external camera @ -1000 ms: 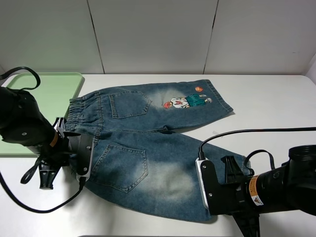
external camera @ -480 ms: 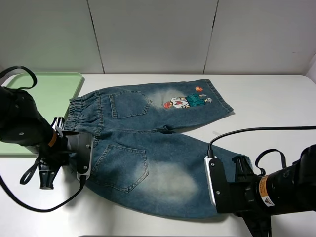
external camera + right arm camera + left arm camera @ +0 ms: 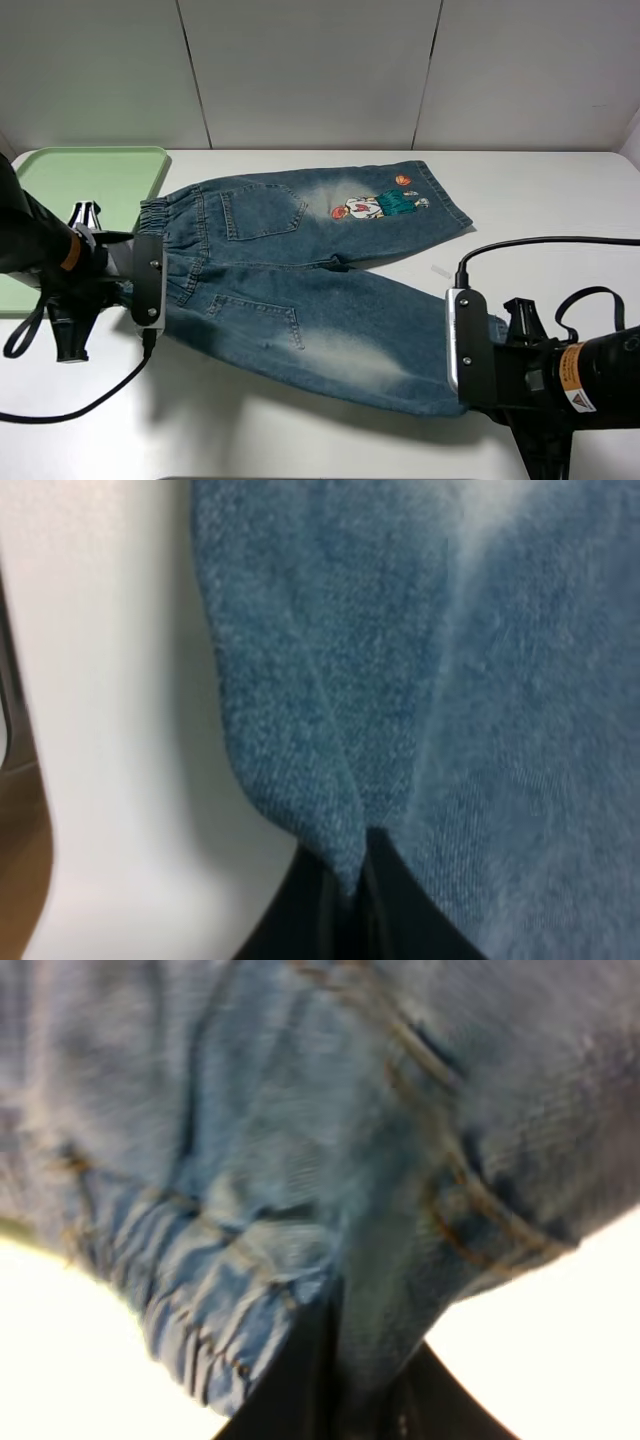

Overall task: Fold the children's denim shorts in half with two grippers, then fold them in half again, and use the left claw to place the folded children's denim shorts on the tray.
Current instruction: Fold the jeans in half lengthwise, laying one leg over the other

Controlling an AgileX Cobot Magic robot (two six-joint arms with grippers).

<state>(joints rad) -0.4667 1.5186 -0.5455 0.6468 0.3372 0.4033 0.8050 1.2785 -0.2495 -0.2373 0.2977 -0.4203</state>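
Observation:
The children's denim shorts (image 3: pixel 300 250) lie spread across the white table, with the cartoon patch on the far leg. The near leg hangs lifted above the table and casts a shadow. My left gripper (image 3: pixel 158 298), the left claw, is shut on the waistband corner; in the left wrist view the elastic waistband (image 3: pixel 215 1290) runs down into the black fingers (image 3: pixel 300 1380). At the other end my right gripper (image 3: pixel 466 345), with the white panel, is shut on the near leg's hem (image 3: pixel 330 810). The pale green tray (image 3: pixel 95 172) sits at the far left, behind the left arm.
A grey panelled wall closes the back of the table. Black cables trail from both arms, one looping over the table near the front left (image 3: pixel 90 405), another arching over the right side (image 3: pixel 540 242).
Both grippers have risen with the near edge of the shorts, the left closing a little more on the waistband. The left drew back toward the tray side, the right shifted rightward.

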